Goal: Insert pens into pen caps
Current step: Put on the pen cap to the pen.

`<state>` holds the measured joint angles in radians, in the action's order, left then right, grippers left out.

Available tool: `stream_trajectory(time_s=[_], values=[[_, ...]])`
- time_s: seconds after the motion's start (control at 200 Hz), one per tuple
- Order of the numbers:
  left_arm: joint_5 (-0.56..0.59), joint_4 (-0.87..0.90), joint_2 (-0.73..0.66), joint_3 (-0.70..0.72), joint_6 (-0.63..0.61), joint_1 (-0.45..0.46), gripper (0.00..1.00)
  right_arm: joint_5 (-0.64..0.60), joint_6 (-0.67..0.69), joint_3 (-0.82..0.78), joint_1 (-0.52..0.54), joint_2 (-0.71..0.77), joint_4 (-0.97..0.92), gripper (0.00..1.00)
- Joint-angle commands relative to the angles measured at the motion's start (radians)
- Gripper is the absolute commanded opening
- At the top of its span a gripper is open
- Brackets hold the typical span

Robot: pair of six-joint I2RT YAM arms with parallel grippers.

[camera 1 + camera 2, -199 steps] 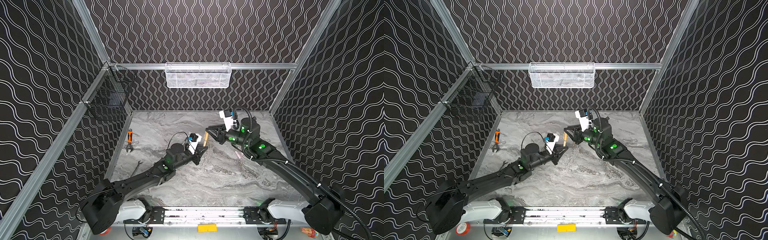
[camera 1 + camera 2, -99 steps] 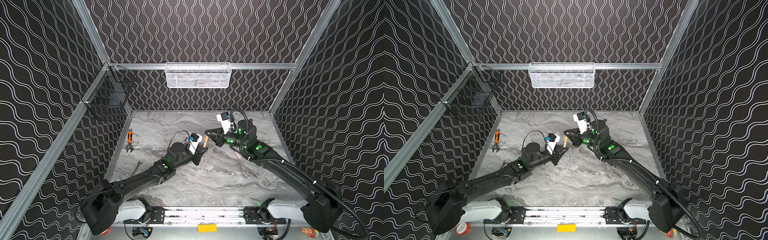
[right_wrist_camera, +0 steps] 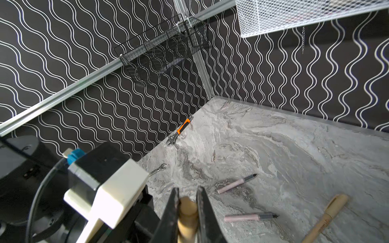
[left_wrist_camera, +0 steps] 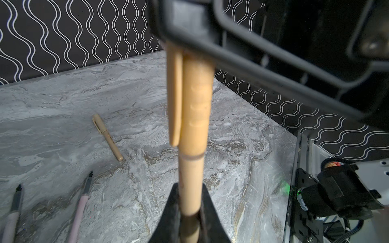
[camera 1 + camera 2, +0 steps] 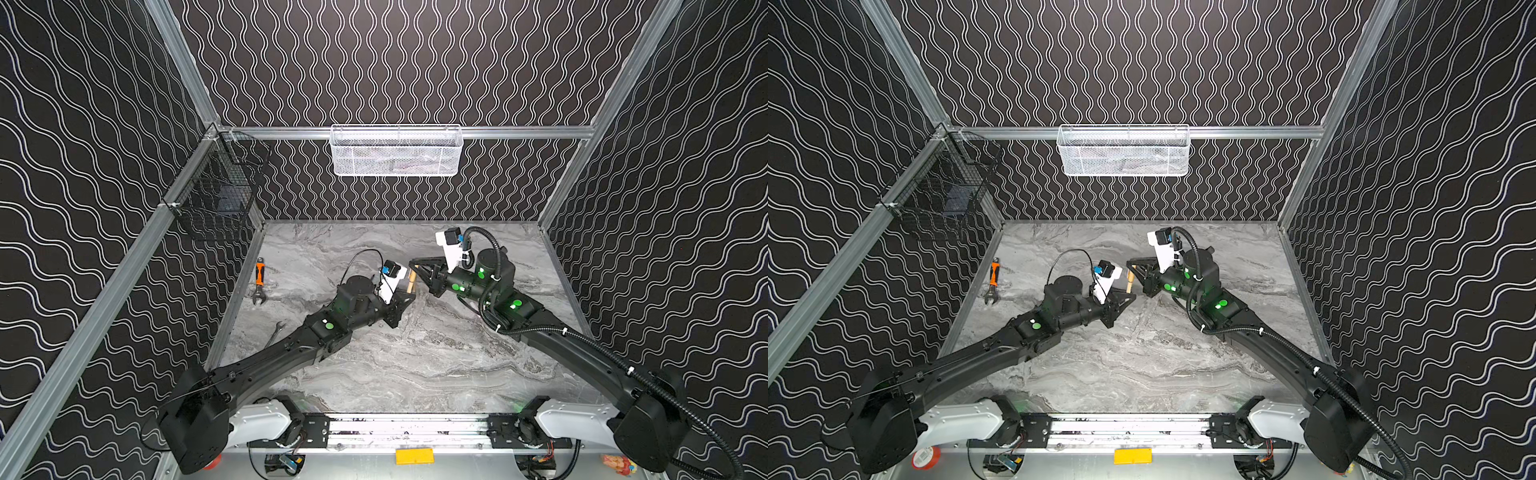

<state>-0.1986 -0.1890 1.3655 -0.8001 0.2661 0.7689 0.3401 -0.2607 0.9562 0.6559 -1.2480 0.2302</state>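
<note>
Mid-table, my left gripper clamps a tan pen upright while my right gripper pinches the cap fitted over its top end. Open table surrounds us, the walls well apart. A pink pen, a second pink pen and a capped tan pen lie nearby. A wrench and a spanner lie along the table's left edge.
</note>
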Motion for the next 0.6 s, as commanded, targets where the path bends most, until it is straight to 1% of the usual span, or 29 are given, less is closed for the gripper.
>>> stream_trajectory(time_s=[0.0,0.39,0.501,0.596], values=[[0.053,-0.239,-0.025,-0.04,0.028,-0.015,0.0,0.013,0.063,-0.037,0.015,-0.01,-0.207,0.0],[0.044,-0.259,-0.043,-0.082,0.023,-0.055,0.0,-0.031,0.068,-0.106,0.054,-0.014,-0.198,0.0],[0.051,-0.274,-0.046,-0.095,0.035,-0.074,0.0,-0.022,0.055,-0.138,0.059,-0.016,-0.18,0.0],[0.028,-0.277,-0.036,-0.109,0.041,-0.085,0.0,-0.02,0.048,-0.145,0.062,-0.023,-0.174,0.0]])
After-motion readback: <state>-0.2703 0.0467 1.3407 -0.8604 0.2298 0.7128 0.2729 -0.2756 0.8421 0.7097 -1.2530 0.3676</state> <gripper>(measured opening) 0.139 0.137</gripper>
